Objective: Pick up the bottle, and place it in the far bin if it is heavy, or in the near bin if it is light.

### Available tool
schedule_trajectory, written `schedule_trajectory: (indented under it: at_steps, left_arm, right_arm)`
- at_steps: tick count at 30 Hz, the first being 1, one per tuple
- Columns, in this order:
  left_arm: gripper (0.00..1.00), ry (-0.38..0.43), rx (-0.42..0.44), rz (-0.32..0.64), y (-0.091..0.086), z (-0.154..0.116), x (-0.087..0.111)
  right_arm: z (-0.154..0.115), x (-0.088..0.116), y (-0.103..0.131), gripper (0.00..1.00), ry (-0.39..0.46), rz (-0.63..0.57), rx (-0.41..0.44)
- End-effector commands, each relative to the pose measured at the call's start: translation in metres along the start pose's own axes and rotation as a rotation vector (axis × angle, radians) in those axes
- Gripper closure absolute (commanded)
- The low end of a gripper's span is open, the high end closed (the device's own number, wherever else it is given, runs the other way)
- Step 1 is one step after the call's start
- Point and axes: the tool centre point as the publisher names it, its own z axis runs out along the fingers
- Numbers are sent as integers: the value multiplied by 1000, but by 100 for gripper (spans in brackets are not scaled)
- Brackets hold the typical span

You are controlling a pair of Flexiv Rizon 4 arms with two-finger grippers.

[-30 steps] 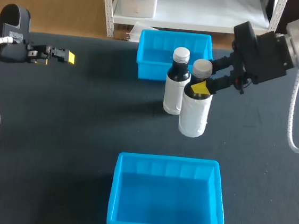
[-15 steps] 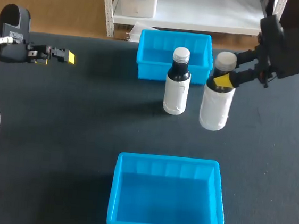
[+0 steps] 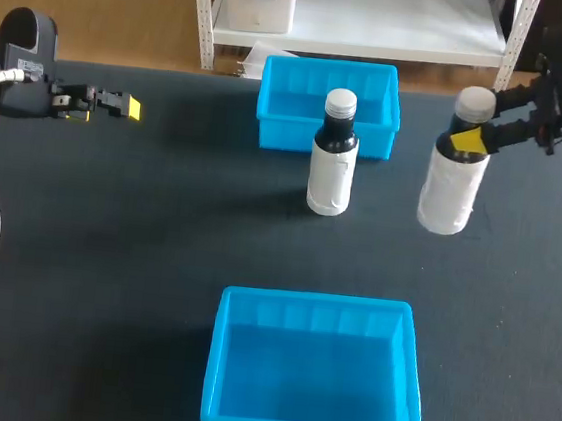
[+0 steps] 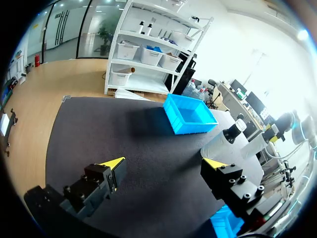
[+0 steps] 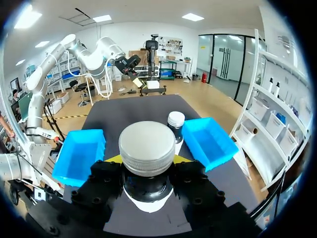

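White-sleeved dark plastic bottle with grey cap (image 3: 451,193): pinched at the neck by the right gripper (image 3: 477,139), apparently lifted off the black table, right of the far blue plastic bin (image 3: 279,130). Risk: the narrow neck grip may let it swing, slip, or strike the 2nd matching bottle (image 3: 332,166). Left gripper (image 3: 121,105): spread, empty.

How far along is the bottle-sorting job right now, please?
Done: the right tool is shut on the neck of a white-labelled dark plastic bottle with a grey cap. In hand: that bottle is held to the right of the far blue plastic bin. Left: it is in no bin; the far bin and the near blue plastic bin are both empty. A second, matching bottle stands untouched before the far bin.
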Motion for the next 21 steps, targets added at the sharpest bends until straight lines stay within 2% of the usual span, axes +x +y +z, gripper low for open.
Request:
schedule_trajectory:
  at_steps: [1, 6, 12, 17, 21]
  left_arm:
    - [0, 0, 0, 0, 0, 0, 0]
    - [0, 0, 0, 0, 0, 0, 0]
    - [0, 0, 0, 0, 0, 0, 0]
    - [0, 0, 0, 0, 0, 0, 0]
    - [0, 0, 0, 0, 0, 0, 0]
  right_arm:
    - [-12, 3, -9, 100, -8, -2, -7]
    - [-24, 6, -31, 100, -3, -6, 7]
    - [-34, 6, -69, 100, 20, -5, 25]
    - [-36, -5, -101, 100, 14, -26, 37]
    - [-27, -18, -123, 100, 19, -48, 30]
